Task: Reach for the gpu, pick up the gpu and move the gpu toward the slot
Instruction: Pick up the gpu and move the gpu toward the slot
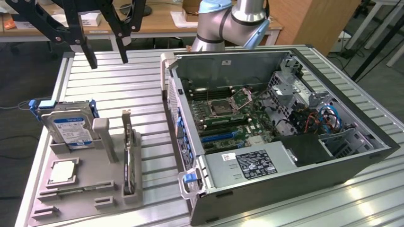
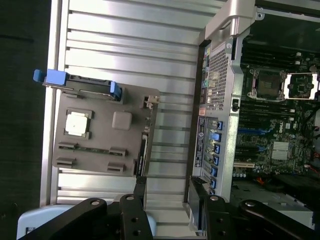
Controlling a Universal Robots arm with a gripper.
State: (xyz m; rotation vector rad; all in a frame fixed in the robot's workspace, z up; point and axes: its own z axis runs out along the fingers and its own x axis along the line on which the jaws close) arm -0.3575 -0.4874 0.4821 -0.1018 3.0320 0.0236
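Observation:
The gpu (image 1: 130,156) is a thin dark card standing on edge in a grey holder (image 1: 75,194), its silver bracket at the far end. In the wrist view the gpu (image 2: 141,156) shows edge-on along one side of the holder (image 2: 102,145). My gripper (image 1: 109,60) hangs high above the table beside the card, open with nothing between its black fingers (image 1: 93,56). The wrist view has the gripper (image 2: 167,194) over the bare table between holder and case. The slot lies among the expansion slots (image 1: 222,136) on the motherboard (image 2: 265,125).
An open computer case (image 1: 353,161) lies on its side at the exterior view's right. The holder also carries a blue-labelled hard drive (image 1: 68,128) and a square silver processor chip (image 1: 63,171). The slatted metal table (image 1: 126,80) has free room behind the holder.

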